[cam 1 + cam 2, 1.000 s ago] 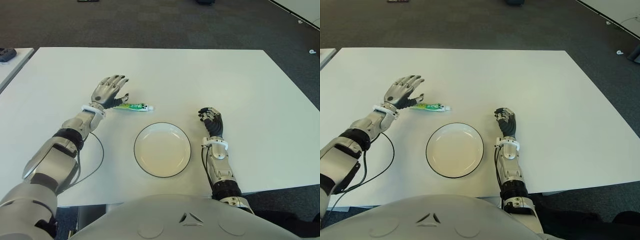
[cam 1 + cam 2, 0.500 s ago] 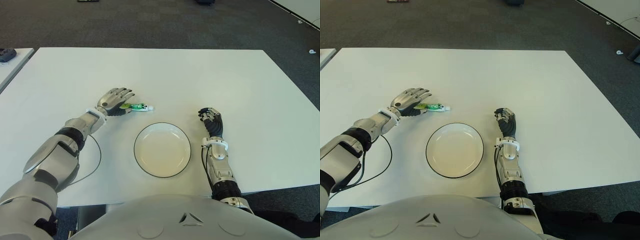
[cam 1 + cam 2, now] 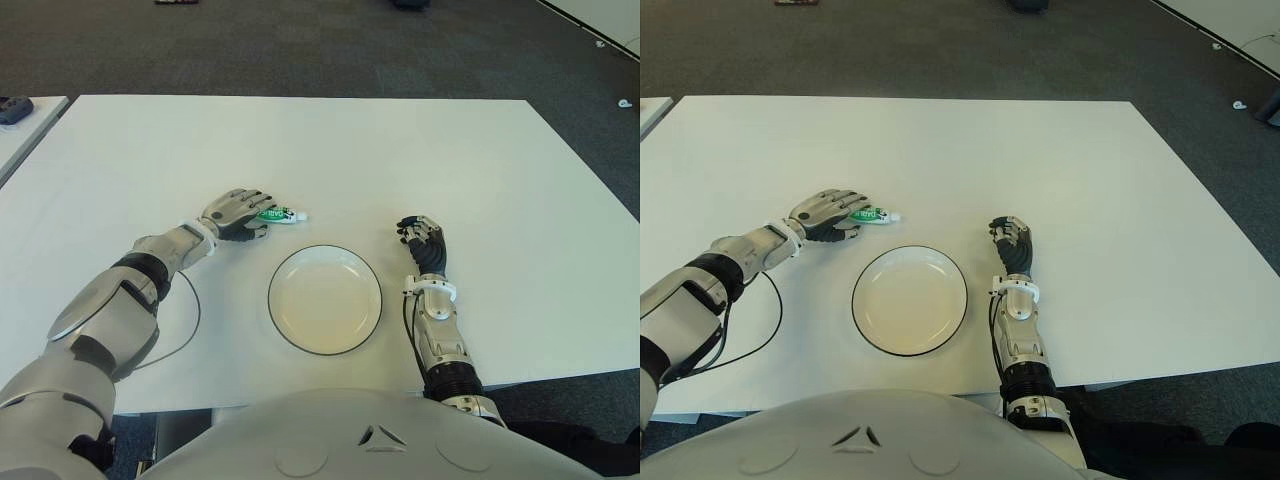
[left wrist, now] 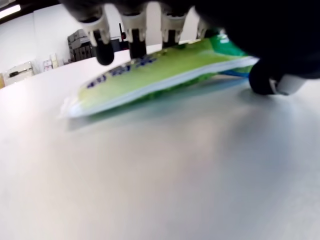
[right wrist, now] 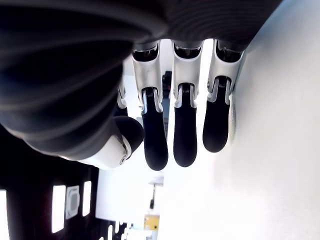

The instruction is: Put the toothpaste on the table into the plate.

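A large white surface (image 3: 400,150) was observed before the robot, set on a dark carpeted floor (image 3: 300,45). A second pale surface (image 3: 20,125) was noted at the far left edge, with a dark item (image 3: 14,108) seen upon it; the item could not be identified.

The left arm (image 3: 120,300) was found extended forward over the surface, with a thin black cable (image 3: 190,320) looped beside its forearm. The right arm (image 3: 440,340) was recorded lying close in, to the right of the plate.

A round white plate (image 3: 324,299) with a dark rim was located near the front edge, between the two arms. Nothing was seen in it.

The left hand (image 3: 238,212) was placed palm down over the tail end of the toothpaste, just beyond the plate's far left rim. In the left wrist view its fingers (image 4: 134,35) were seen arched over the tube from above, with the thumb (image 4: 272,82) low beside it; the grasp was not closed, and the tube was not lifted.

The right hand (image 3: 422,243) was noted to the right of the plate, its fingers (image 5: 185,130) loosely curled and holding nothing.

The toothpaste (image 3: 282,213), a green and white tube, was recorded flat on the surface, its cap end protruding to the right of the left hand, apart from the plate.
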